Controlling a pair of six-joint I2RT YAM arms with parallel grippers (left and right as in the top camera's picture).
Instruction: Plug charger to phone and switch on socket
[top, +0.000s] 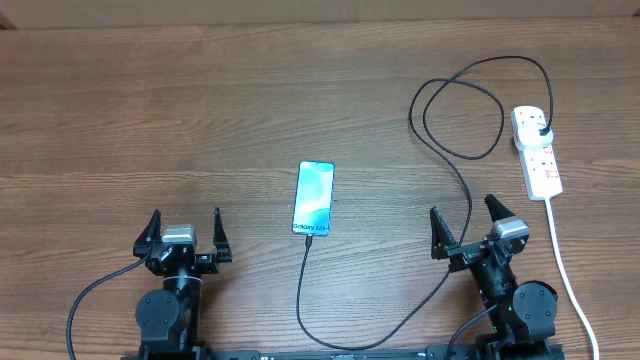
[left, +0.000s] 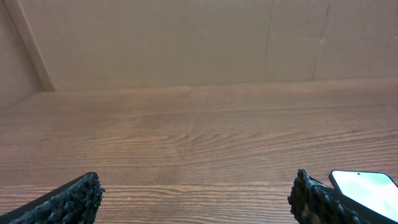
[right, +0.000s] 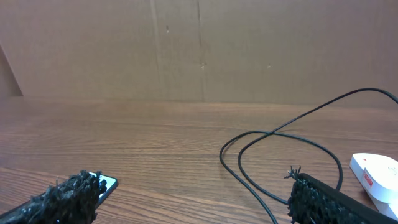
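Note:
The phone (top: 313, 198) lies flat mid-table, its light blue screen up. The black charger cable (top: 455, 170) has its tip at the phone's near end (top: 310, 238). It runs along the front, loops at the back right, and its black plug (top: 543, 132) sits in the white socket strip (top: 537, 150). My left gripper (top: 185, 232) is open and empty at the front left. My right gripper (top: 465, 222) is open and empty at the front right, beside the cable. The phone's corner shows in the left wrist view (left: 367, 186) and in the right wrist view (right: 107, 184). The cable (right: 249, 155) and the socket (right: 376, 177) show in the right wrist view.
The socket's thick white cord (top: 565, 270) runs down the right side past my right arm. A cardboard wall (left: 186, 43) stands at the back of the wooden table (top: 150, 120).

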